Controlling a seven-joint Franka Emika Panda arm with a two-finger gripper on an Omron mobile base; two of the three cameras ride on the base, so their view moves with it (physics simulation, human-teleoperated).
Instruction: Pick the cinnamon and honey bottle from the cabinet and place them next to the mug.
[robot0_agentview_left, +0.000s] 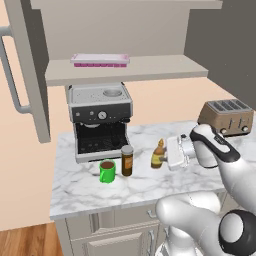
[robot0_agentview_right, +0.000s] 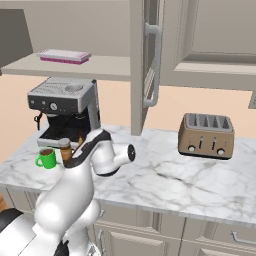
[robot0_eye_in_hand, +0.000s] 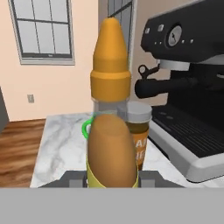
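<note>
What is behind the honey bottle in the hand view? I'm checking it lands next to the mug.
Behind the honey bottle stands the cinnamon, and a green sliver of the mug peeks out; the bottle covers the rest of the mug.

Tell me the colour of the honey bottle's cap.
Orange; the honey bottle's cap shows best in the hand view.

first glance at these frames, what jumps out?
The amber honey bottle with orange pointed cap sits right at the gripper, held upright just above the white marbled counter. Just beside it stand the dark brown cinnamon jar and the bright green mug, in front of the black-and-silver espresso machine.
</note>
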